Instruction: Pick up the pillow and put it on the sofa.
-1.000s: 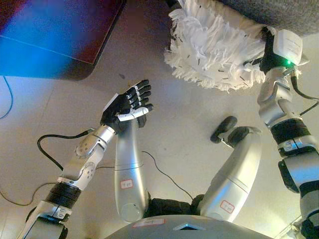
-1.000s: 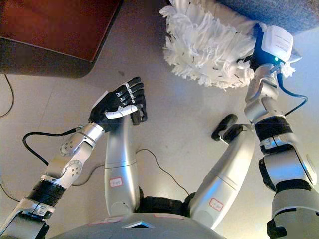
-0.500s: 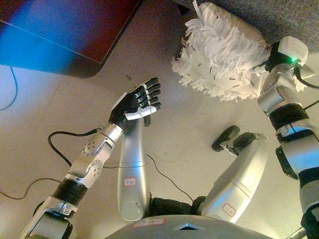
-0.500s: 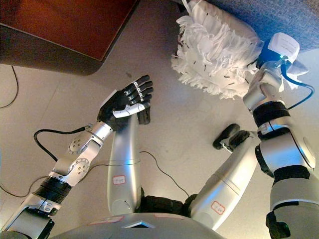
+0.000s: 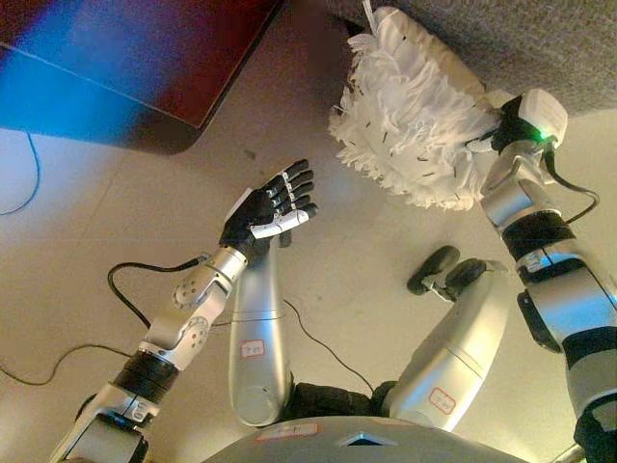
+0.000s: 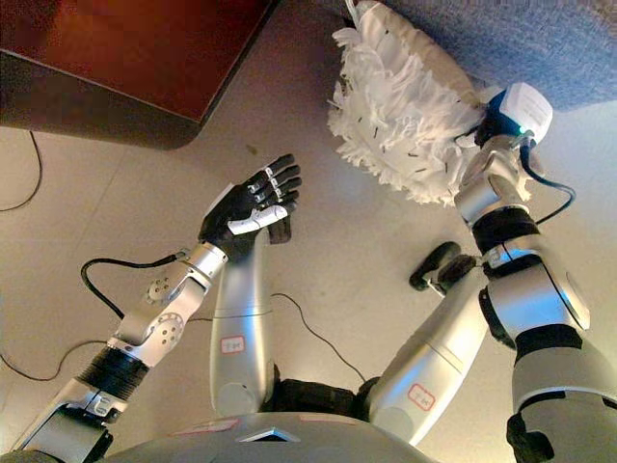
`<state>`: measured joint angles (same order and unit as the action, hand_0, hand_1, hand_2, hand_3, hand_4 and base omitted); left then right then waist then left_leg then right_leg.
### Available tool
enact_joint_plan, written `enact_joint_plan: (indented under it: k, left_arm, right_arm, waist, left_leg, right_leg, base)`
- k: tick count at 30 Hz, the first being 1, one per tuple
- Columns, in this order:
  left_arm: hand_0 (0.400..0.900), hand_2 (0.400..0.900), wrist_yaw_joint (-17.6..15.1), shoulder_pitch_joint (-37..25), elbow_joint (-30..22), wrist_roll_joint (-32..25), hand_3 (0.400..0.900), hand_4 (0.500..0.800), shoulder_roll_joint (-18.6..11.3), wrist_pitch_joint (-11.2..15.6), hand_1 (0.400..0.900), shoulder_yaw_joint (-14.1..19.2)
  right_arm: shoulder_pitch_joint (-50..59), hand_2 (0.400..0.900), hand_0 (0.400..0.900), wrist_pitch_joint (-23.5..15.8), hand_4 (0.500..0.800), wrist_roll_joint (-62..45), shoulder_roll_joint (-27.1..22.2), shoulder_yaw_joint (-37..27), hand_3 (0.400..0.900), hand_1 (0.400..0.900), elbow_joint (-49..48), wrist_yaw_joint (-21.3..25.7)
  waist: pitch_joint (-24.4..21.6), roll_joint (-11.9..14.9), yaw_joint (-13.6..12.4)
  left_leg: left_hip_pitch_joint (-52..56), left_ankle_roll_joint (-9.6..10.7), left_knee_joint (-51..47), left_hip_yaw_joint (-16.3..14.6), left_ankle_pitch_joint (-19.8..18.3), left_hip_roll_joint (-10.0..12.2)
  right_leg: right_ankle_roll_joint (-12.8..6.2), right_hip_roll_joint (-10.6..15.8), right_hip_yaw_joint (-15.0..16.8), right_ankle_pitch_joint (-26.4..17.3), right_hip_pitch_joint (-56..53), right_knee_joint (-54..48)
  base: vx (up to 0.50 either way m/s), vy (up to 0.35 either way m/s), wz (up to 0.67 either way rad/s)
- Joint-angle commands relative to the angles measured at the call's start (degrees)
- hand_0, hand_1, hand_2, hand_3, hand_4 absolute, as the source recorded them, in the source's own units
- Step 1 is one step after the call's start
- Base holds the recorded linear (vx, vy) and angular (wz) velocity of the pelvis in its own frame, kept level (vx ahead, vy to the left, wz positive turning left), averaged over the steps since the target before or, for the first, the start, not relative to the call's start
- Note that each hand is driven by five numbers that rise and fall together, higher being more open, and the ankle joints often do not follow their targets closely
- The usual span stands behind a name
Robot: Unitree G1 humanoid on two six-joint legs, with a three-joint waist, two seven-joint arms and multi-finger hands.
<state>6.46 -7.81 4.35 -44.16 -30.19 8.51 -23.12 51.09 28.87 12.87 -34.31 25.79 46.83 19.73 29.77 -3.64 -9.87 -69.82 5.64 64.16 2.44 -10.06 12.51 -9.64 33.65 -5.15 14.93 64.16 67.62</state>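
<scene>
A pale beige floor (image 5: 87,251) lay between a dark reddish table (image 5: 125,58) and a grey sofa (image 5: 540,39). The shaggy white pillow (image 5: 410,121) leaned against the sofa's edge, with the right hand (image 5: 496,135) closed on the pillow's right edge. The left hand (image 5: 270,207) hovered relaxed and empty, well apart from the pillow.

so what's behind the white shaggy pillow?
The grey fabric sofa sits behind the white shaggy pillow. The right hand is closed on the pillow's edge.

Pale floor (image 5: 87,260) under dark red table (image 5: 125,58).
</scene>
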Motion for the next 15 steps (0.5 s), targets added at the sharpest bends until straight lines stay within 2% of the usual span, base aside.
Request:
enact_joint_plan:
  k: [1,3,4,6,7,10,12,15]
  left_arm:
    - [0.9,0.9,-3.02,0.07,-4.01,1.39,0.9,0.8,1.76,4.51,0.9,2.78]
    - [0.9,0.9,-3.56,0.86,-3.75,1.96,0.9,0.8,1.63,4.54,0.9,4.25]
    - [0.9,0.9,-4.16,1.26,-3.51,2.3,0.9,0.8,1.55,4.66,0.9,4.79]
    - [0.9,0.9,-5.35,2.08,-3.39,1.46,0.9,0.8,1.78,4.35,0.9,5.74]
    - [0.9,0.9,-8.12,2.77,-2.99,1.11,0.9,0.8,2.31,3.93,0.9,6.59]
    - [0.9,0.9,-10.49,3.3,-2.38,-0.61,0.9,0.8,3.28,4.03,0.9,7.43]
    - [0.9,0.9,-14.46,3.64,-1.19,-2.05,0.9,0.8,5.2,2.79,0.9,8.98]
    - [0.9,0.9,-17.89,3.84,-0.03,-1.68,0.9,0.8,7.8,2.92,0.9,10.28]
  right_arm:
    - [0.4,0.4,0.4,-7.97,0.5,-3.13,-2.7,-6.65,0.4,0.4,-12.01,7.5]
    - [-3.75,0.4,0.4,-9.85,0.5,-2.38,-2.69,-9.42,0.4,0.4,-18.27,8.73]
    - [-6.45,0.4,0.4,-10.35,0.5,-1.06,-2.6,-10.71,0.4,0.4,-22.32,9.19]
    - [-10.3,0.4,0.4,-10.62,0.5,1.28,-2.42,-12.18,0.4,0.4,-28.17,9.82]
    - [-14.71,0.4,0.4,-11.18,0.5,3.86,-1.57,-13.28,0.4,0.4,-33.67,9.84]
    - [-18.05,0.4,0.4,-13.35,0.5,7.29,-0.82,-14.37,0.4,0.4,-36.93,10.91]
    - [-22.82,0.4,0.4,-15.13,0.5,10.29,-0.25,-15.49,0.4,0.4,-41.84,11.25]
    - [-26.81,0.4,0.4,-17.87,0.5,14.78,-1.13,-16.67,0.4,0.4,-46.87,12.61]
  waist:
    - [0.01,-0.59,-0.71]
    - [-0.02,0.31,-0.41]
    - [-0.2,0.97,-0.15]
    - [-0.82,1.85,0.15]
    - [-2.0,2.96,0.44]
    - [-2.79,3.86,0.7]
    - [-5.27,5.54,1.11]
    - [-8.04,6.86,1.81]
  left_leg:
    - [14.8,1.95,-13.21,1.27,0.47,5.75]
    - [20.02,1.94,-19.4,0.32,2.55,5.79]
    - [22.28,1.52,-23.41,-0.06,5.48,5.46]
    - [26.13,1.55,-27.74,-0.33,7.11,5.52]
    - [30.32,1.52,-32.37,-1.07,8.54,5.69]
    - [34.6,1.52,-36.6,-2.27,9.88,5.88]
    - [40.92,1.43,-42.62,-4.12,11.28,5.61]
    - [47.93,1.63,-49.57,-6.59,13.25,5.84]
  right_leg:
    - [-0.52,-1.02,0.18,-10.75,-8.01,-13.21]
    - [-0.82,-1.23,-2.27,-12.46,-13.34,-18.51]
    - [-0.24,-1.33,-3.6,-15.05,-15.81,-22.47]
    - [-0.38,-1.58,-5.09,-16.38,-19.83,-26.6]
    - [-0.67,-2.13,-6.51,-17.38,-23.96,-30.88]
    - [-0.96,-2.57,-8.39,-18.55,-28.27,-35.1]
    - [-1.37,-3.63,-10.98,-20.18,-34.36,-41.06]
    - [-1.64,-6.01,-14.02,-22.44,-41.95,-48.6]
  base:
    - [0.0,-0.092,-0.02]
    - [-0.02,-0.087,-0.01]
    - [-0.04,-0.083,-0.02]
    - [0.04,-0.093,-0.02]
    - [0.1,-0.104,-0.03]
    - [0.05,-0.065,-0.02]
    - [0.08,-0.093,-0.03]
    - [0.03,-0.067,-0.05]
